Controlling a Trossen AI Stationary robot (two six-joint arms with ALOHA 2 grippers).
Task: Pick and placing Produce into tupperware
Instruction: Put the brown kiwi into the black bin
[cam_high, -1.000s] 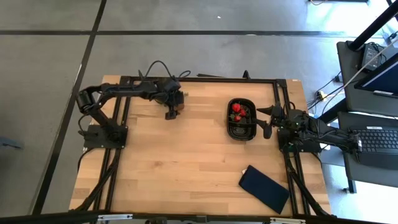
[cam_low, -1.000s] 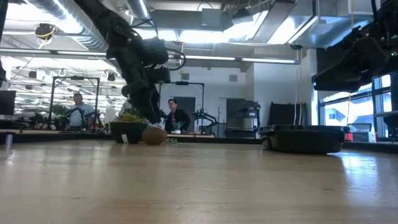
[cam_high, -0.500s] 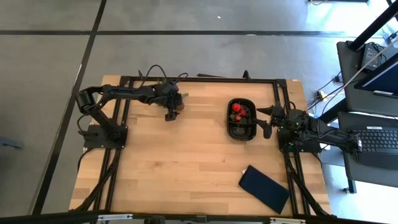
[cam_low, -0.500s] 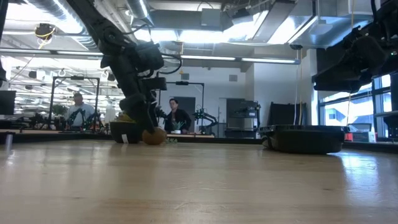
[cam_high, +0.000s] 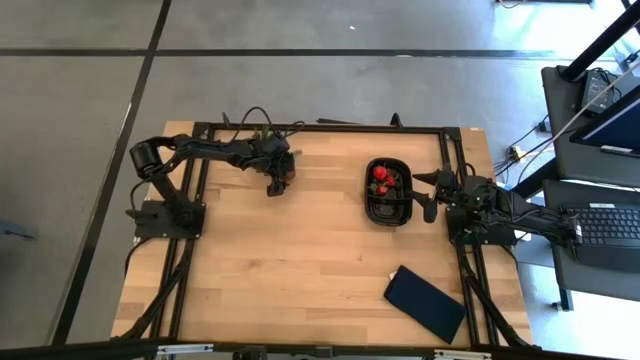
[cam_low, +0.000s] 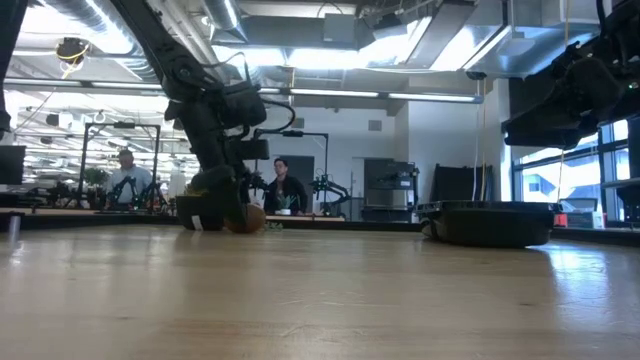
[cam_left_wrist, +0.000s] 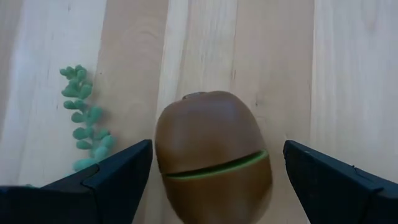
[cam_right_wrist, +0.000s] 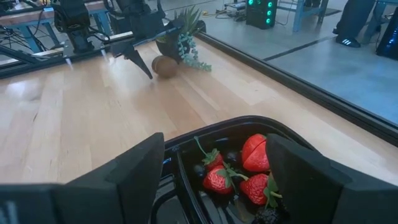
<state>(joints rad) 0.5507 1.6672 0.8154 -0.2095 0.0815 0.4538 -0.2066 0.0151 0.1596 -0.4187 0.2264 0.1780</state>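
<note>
A brown round fruit (cam_left_wrist: 211, 146) lies on the table near the far left, beside a small potted plant (cam_right_wrist: 180, 34). My left gripper (cam_left_wrist: 217, 146) is open and slants down over it, one finger on each side of the fruit, neither plainly touching. The black tupperware (cam_high: 388, 222) stands at the far right and holds red strawberries (cam_right_wrist: 255, 152) and dark berries. My right gripper (cam_high: 428, 195) waits open at the tupperware's right end, above its rim (cam_right_wrist: 217, 127).
The plant's green trailing sprig (cam_left_wrist: 84, 118) lies on the wood close to the left finger. A flat dark-blue rectangle (cam_high: 427, 303) lies at the near right. The middle of the table is bare wood. People and equipment show in the room behind.
My left gripper has come down toward the brown fruit and now stands low around it, its fingers as wide apart as before. The fruit has stayed where it was.
</note>
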